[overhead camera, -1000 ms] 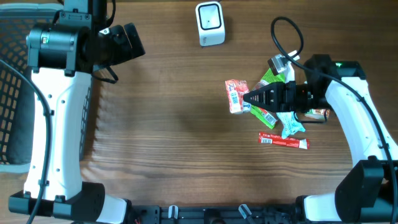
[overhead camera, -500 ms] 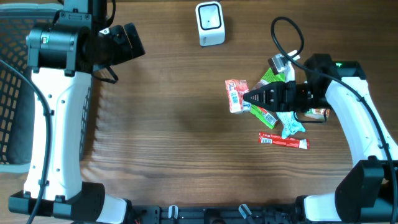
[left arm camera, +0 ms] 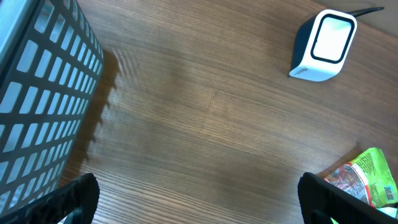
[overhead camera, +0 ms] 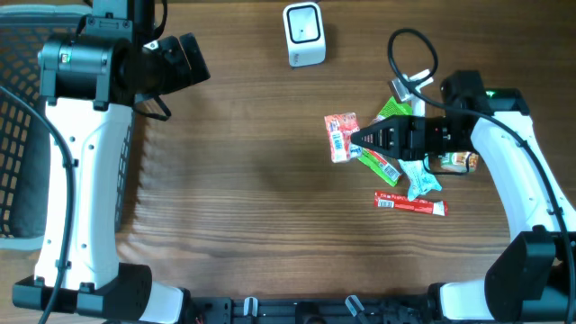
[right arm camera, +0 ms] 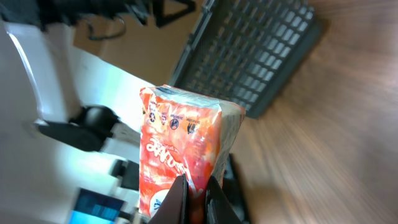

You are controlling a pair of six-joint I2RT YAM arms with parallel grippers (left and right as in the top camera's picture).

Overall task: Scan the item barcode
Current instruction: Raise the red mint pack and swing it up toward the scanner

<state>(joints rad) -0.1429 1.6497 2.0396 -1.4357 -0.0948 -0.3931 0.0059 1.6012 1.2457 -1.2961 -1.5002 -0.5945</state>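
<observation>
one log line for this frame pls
right gripper: shut on red snack packet | left gripper: open, empty | scanner: far side of table, packet not yet at it

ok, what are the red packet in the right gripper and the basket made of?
Red packet: likely thin plastic film, glossy; it crinkles and catches highlights where the right gripper pinches it. Basket: dark, matte, probably moulded plastic, judging by its even grid of openings; coated metal is possible.

Wooden table (overhead camera: 252,198): white scanner (overhead camera: 304,34), red stick packet (overhead camera: 409,204), green packet (overhead camera: 385,168), teal packet (overhead camera: 421,183), mesh basket (overhead camera: 13,108).
</observation>
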